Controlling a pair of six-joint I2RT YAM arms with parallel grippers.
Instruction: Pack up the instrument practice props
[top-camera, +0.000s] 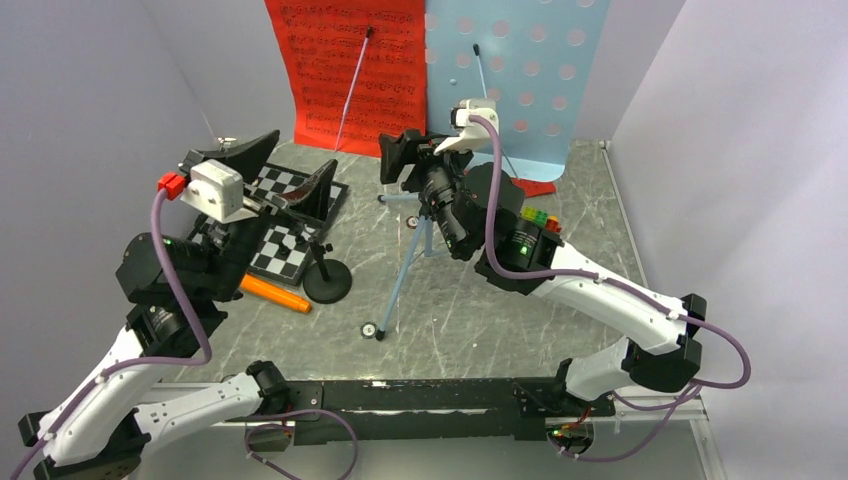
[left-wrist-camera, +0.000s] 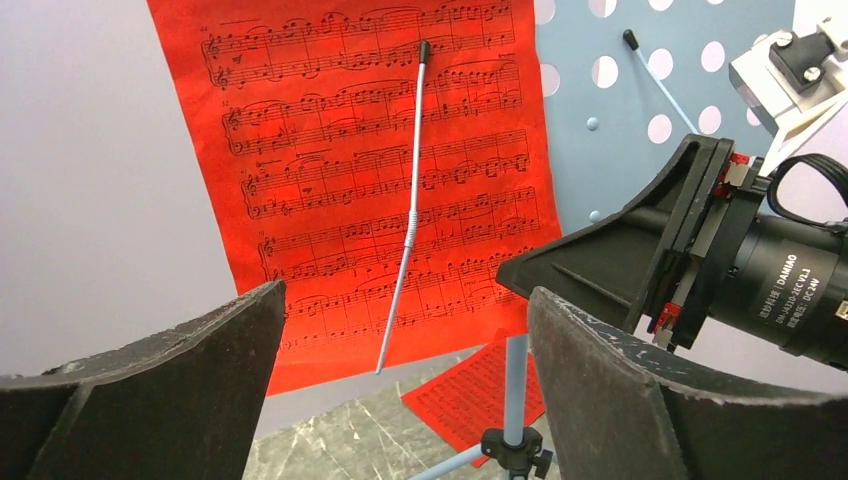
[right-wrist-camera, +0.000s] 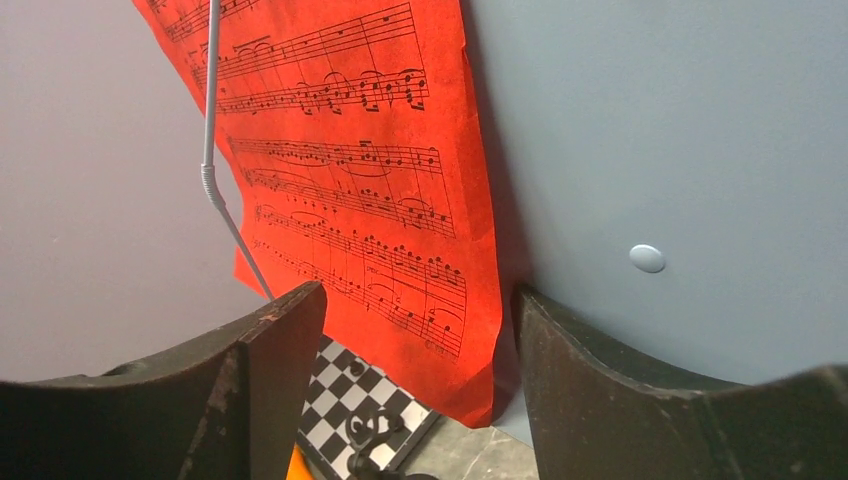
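Observation:
A red music sheet (top-camera: 345, 70) hangs on the light-blue perforated desk (top-camera: 520, 80) of the music stand, held by a thin wire arm (left-wrist-camera: 412, 200). The stand's tripod legs (top-camera: 405, 270) spread on the table. My right gripper (right-wrist-camera: 420, 380) is open, raised at the desk's lower edge, with the sheet's bottom corner (right-wrist-camera: 450, 370) in the gap between its fingers. My left gripper (left-wrist-camera: 405, 390) is open and empty, hovering over the chessboard and facing the sheet. A second red sheet (left-wrist-camera: 470, 395) lies on the table under the desk. The orange microphone (top-camera: 275, 293) lies beside the black round-base mic stand (top-camera: 327, 282).
A black-and-white chessboard (top-camera: 285, 225) lies under my left arm. A small multicoloured brick car (top-camera: 538, 218) sits behind my right arm. Grey walls close in the left, right and back sides.

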